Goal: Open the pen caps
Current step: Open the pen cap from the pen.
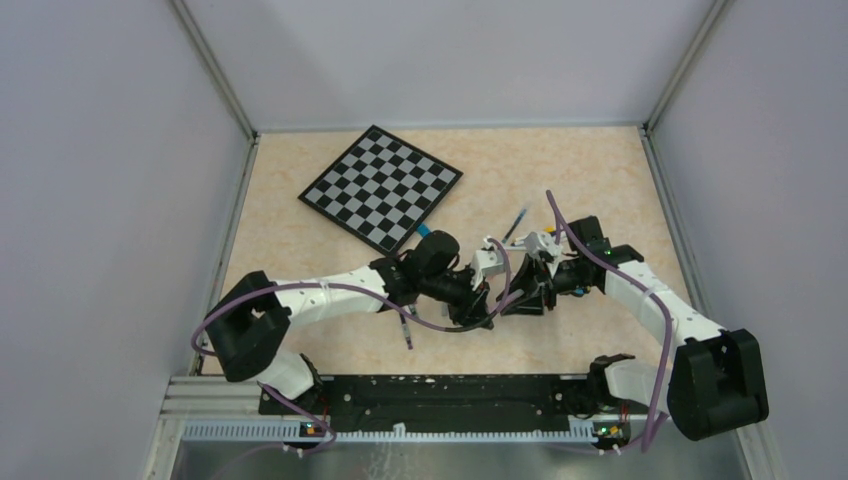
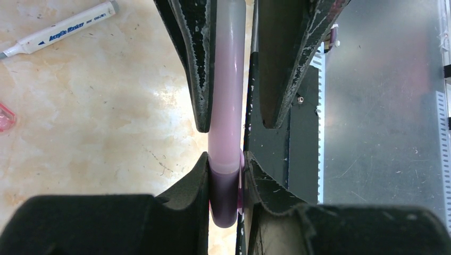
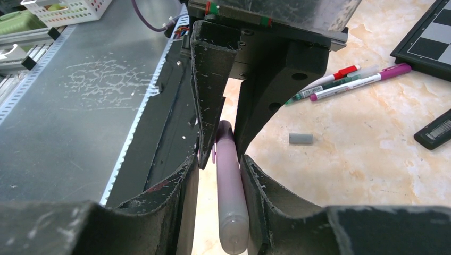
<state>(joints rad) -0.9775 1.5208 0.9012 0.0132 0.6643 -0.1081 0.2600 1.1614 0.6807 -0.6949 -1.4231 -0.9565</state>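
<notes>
A fat pink highlighter (image 3: 230,186) hangs level between the two grippers above the table. My left gripper (image 2: 226,180) is shut on its darker purple cap (image 2: 223,199), with both pads pressed against it. My right gripper (image 3: 219,175) straddles the pale barrel (image 2: 227,79). One of its fingers (image 3: 266,196) touches the barrel, and a narrow gap shows at the other finger (image 3: 181,202). In the top view the left gripper (image 1: 497,300) and right gripper (image 1: 522,297) meet nose to nose near the table's middle, and the highlighter shows between them.
The checkered board (image 1: 380,187) lies at the back left. Several thin pens (image 3: 345,82) and a loose grey cap (image 3: 300,138) lie on the table beyond the grippers. A white marker (image 2: 58,29) and a pink cap (image 2: 4,117) lie nearby. A metal rail (image 1: 420,430) runs along the near edge.
</notes>
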